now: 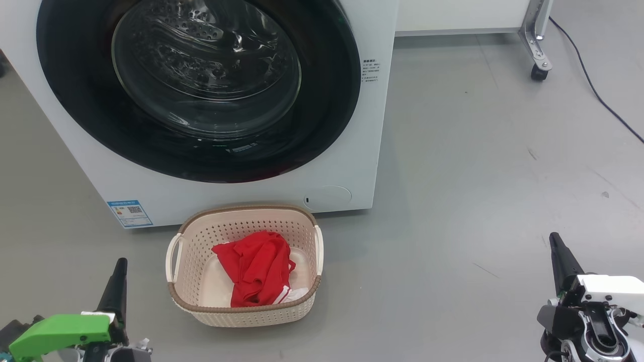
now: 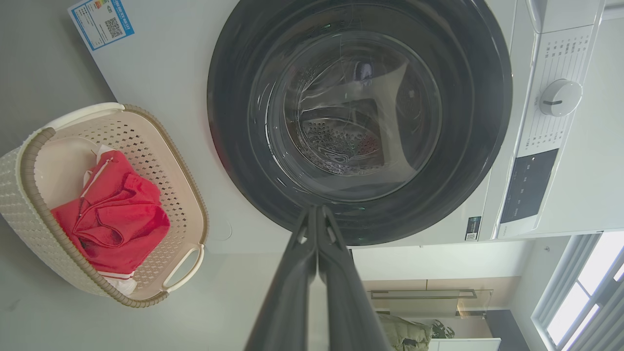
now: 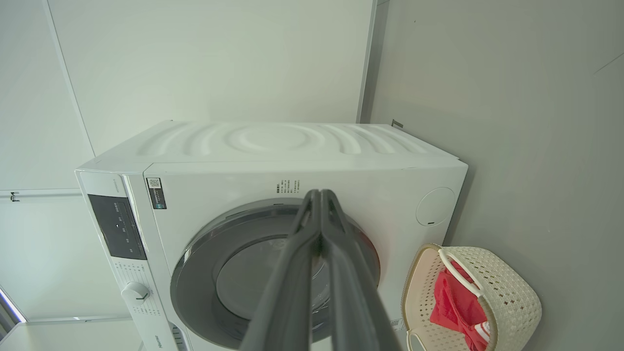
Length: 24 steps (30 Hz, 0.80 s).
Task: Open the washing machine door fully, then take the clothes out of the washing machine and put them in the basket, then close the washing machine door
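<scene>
Door state: the large round washing machine door (image 1: 75,100), with a glossy black rim and a bulging clear glass centre, sits shut and flush against the front of the big white front-loading washing machine (image 1: 347,166). The red fabric clothes (image 1: 256,274) with white trim lie crumpled inside the cream perforated plastic basket (image 1: 251,314), which stands on the grey floor (image 1: 478,176) just in front of the washer. The left gripper (image 1: 119,265), near-left of the basket, and the right gripper (image 1: 555,242), well apart to the right, each have their long dark fingers pressed together, holding nothing.
</scene>
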Available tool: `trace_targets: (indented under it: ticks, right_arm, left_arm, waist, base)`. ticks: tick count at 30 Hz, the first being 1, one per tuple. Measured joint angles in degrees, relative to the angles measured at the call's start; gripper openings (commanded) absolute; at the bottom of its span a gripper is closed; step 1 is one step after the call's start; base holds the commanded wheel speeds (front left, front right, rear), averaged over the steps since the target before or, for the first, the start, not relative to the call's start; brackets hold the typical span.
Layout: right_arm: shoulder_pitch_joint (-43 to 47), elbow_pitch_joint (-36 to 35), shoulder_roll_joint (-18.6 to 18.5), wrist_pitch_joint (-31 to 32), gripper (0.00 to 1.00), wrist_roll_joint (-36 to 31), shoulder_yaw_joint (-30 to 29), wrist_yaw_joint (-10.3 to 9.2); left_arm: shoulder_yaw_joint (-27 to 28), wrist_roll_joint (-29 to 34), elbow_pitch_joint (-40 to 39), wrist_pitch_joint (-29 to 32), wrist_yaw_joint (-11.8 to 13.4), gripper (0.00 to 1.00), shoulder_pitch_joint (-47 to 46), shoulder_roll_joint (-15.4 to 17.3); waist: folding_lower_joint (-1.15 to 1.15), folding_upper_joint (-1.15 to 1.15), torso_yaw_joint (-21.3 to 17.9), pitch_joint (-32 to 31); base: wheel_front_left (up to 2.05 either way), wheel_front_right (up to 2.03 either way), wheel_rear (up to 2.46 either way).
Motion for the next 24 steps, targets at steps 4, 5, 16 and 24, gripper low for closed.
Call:
trace_targets:
  ticks: [4, 5, 16, 24]
  right_arm:
    - [0.0, 0.0, 0.02, 0.0, 0.0, 0.0, -0.02, 0.0]
    - [0.0, 0.0, 0.02, 0.0, 0.0, 0.0, -0.02, 0.0]
    - [0.0, 0.0, 0.05, 0.01, 0.0, -0.01, -0.1, 0.0]
    - [0.0, -0.01, 0.08, 0.19, 0.0, -0.19, -0.14, 0.0]
  left_arm:
    - [0.03, 0.0, 0.0, 0.0, 0.0, 0.0, 0.0, -0.01]
    - [0.04, 0.0, 0.0, 0.0, 0.0, 0.0, 0.0, -0.01]
    - [0.18, 0.01, -0.01, 0.36, 0.0, 0.0, 0.0, -0.05]
    - [0.22, 0.07, -0.01, 0.4, 0.0, 0.0, 0.0, -0.07]
  waist:
    - [0.0, 0.0, 0.0, 0.0]
    - [0.0, 0.0, 0.0, 0.0]
    - [0.0, 0.0, 0.0, 0.0]
    - [0.0, 0.0, 0.0, 0.0]
  base:
    - [0.0, 0.0, 0.0]
    - [0.0, 0.0, 0.0]
    - [0.0, 0.0, 0.0]
    - [0.0, 0.0, 0.0]
